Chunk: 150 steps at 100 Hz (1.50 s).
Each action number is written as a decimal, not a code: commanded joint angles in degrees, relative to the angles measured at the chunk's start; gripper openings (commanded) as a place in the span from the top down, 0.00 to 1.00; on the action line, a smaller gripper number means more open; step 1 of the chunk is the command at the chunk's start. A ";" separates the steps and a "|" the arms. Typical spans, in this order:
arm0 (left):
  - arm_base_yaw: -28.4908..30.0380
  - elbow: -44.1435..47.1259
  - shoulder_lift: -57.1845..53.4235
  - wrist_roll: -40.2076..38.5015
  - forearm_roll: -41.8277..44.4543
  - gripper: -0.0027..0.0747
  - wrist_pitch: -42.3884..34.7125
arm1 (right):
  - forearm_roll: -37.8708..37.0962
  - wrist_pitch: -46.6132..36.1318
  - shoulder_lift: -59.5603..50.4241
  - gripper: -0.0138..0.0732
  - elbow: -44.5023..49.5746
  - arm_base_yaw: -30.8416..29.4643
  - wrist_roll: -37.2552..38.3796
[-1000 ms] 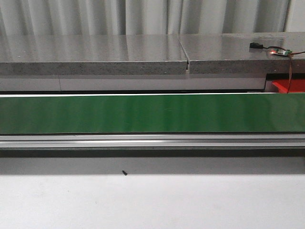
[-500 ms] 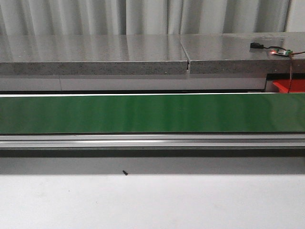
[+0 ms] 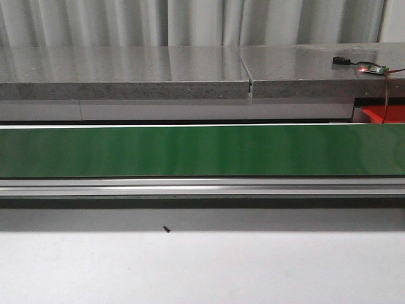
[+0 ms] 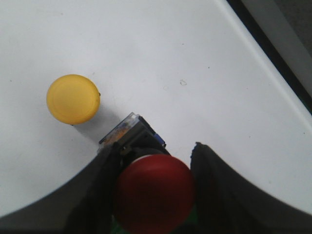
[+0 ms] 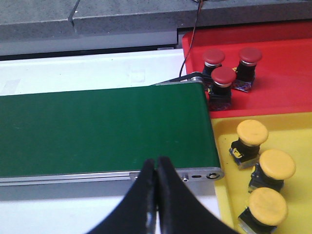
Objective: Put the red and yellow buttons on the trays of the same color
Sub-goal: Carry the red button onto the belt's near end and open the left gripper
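Note:
In the left wrist view my left gripper (image 4: pixel 153 163) is shut on a red button (image 4: pixel 155 194), its black body between the fingers, over the white table. A yellow button (image 4: pixel 73 99) stands on the table beyond the fingertips, apart from them. In the right wrist view my right gripper (image 5: pixel 156 163) is shut and empty, at the near rail of the green conveyor belt (image 5: pixel 102 129). The red tray (image 5: pixel 282 73) holds three red buttons (image 5: pixel 224 78). The yellow tray (image 5: pixel 297 131) holds three yellow buttons (image 5: pixel 252 132). Neither gripper shows in the front view.
In the front view the green belt (image 3: pixel 190 151) runs across, with a metal rail (image 3: pixel 190 187) in front and a grey stone shelf (image 3: pixel 126 73) behind. A corner of the red tray (image 3: pixel 387 114) shows at the far right. A small circuit board with wires (image 3: pixel 370 68) lies on the shelf.

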 commanded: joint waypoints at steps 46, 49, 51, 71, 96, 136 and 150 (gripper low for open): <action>0.08 13.00 -18.33 12.24 -5.76 0.75 -0.51 | 0.25 -4.08 0.18 0.92 -1.45 0.06 -0.41; 0.08 13.59 -18.63 12.35 -5.76 0.75 -0.32 | 0.25 -4.08 0.18 0.92 -1.45 0.06 -0.41; 0.08 13.99 -18.63 12.36 -5.76 0.75 -0.08 | 0.25 -4.08 0.18 0.92 -1.45 0.06 -0.41; 0.08 17.34 -18.63 13.44 -6.43 0.75 2.04 | 0.25 -4.08 0.18 0.92 -1.45 0.06 -0.41; 0.08 19.03 -16.74 14.73 -6.43 0.75 2.64 | 0.25 -4.08 0.18 0.92 -1.45 0.06 -0.41; 0.08 19.03 -13.97 16.48 -6.43 0.51 5.22 | 0.25 -4.08 0.18 0.92 -1.45 0.06 -0.41; 0.08 19.03 -14.18 16.76 -6.43 0.36 5.11 | 0.25 -4.08 0.18 0.92 -1.45 0.06 -0.41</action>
